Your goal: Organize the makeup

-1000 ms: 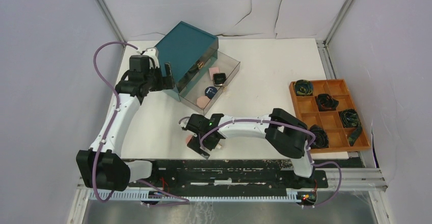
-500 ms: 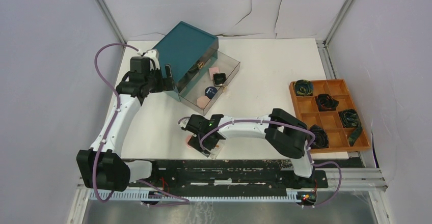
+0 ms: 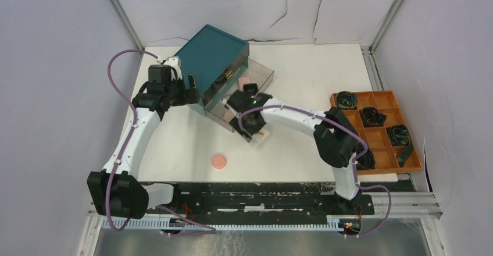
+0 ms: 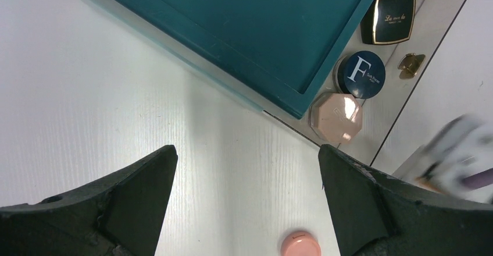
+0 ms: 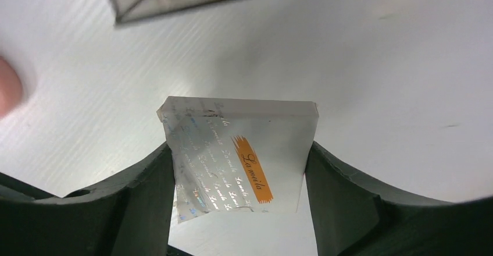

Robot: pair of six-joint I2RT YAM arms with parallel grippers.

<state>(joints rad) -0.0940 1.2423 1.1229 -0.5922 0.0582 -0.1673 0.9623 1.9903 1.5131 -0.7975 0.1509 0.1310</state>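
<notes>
My left gripper (image 4: 245, 151) is hanging spread wide beside the teal box (image 3: 212, 52), with white table (image 4: 87, 93) showing between its fingers. My right gripper (image 5: 239, 146) is clamping the white pad (image 5: 244, 169) just off the clear drawer's (image 3: 269, 78) front corner. The pad is looking roughly square, I think, its orange stripe running diagonally.

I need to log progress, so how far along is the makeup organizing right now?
Done: the black compact, F tin, pink octagonal compact and pink square lie in the clear drawer. In hand: the right gripper grips a clear labelled box near the drawer. Remaining: a pink round disc lies on the table; the left gripper hangs open, empty.
</notes>
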